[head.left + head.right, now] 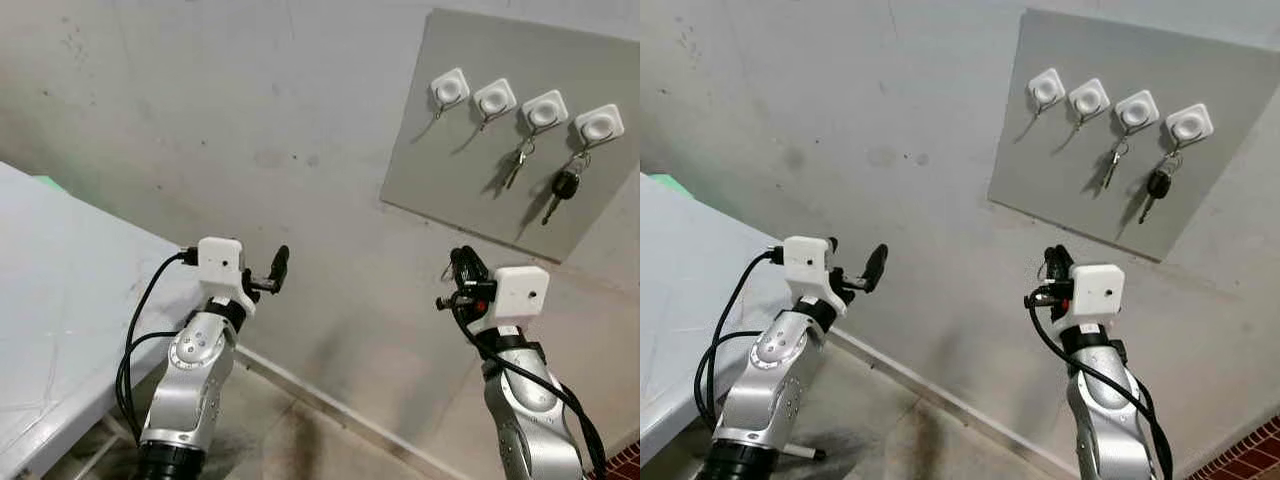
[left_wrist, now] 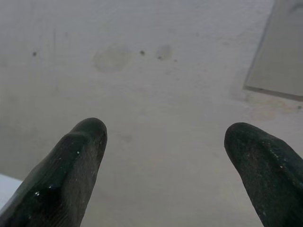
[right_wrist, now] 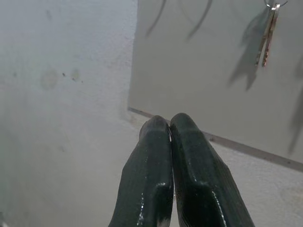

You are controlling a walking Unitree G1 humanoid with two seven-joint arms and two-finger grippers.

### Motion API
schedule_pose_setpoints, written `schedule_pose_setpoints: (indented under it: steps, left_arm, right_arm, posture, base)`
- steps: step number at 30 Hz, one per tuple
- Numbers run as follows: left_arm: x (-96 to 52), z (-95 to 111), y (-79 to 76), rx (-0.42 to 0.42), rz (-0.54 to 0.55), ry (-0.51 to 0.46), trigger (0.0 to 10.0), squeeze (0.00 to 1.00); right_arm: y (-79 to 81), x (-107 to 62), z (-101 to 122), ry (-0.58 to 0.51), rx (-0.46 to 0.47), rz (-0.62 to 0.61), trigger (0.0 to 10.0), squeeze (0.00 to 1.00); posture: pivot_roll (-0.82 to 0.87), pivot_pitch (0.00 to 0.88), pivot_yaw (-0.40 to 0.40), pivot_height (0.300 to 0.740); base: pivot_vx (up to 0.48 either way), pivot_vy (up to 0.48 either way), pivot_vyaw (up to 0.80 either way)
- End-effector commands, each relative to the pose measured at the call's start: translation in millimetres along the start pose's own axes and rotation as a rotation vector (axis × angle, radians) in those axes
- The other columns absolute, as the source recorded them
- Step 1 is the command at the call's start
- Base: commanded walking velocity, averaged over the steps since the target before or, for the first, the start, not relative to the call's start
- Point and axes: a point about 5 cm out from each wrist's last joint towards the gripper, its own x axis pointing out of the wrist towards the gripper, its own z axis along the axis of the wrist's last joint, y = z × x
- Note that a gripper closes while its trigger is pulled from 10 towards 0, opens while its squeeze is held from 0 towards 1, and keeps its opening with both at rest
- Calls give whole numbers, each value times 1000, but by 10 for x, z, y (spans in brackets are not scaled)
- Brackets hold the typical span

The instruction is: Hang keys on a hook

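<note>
A grey board on the wall carries a row of white hooks. The two left hooks are bare. Silver keys hang from the third hook and a black car key from the fourth. My right gripper is raised below the board's lower edge with its fingers shut; a thin key ring shows at their side, and any keys on it are hidden. My left gripper is open and holds nothing, pointing at bare wall to the left of the board.
A pale table stands at my left, its edge beside the left arm. A skirting strip runs along the foot of the wall above a tiled floor. Red brickwork shows at the lower right corner.
</note>
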Motion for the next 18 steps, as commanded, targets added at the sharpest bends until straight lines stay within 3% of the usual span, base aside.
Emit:
schedule_pose_setpoints:
  steps: [1, 18]
  left_arm:
    - [7, 72, -27, 5, -18, -16, 10000, 0]
    - [-128, 162, -95, -13, -48, -24, 10000, 0]
  right_arm:
    - [-5, 0, 106, -55, 8, -6, 10000, 0]
    - [-5, -138, 169, -63, 16, -24, 10000, 0]
  posture:
    - [17, 0, -19, 740]
    - [5, 0, -12, 740]
  base:
    - [266, 0, 0]
    - [265, 0, 0]
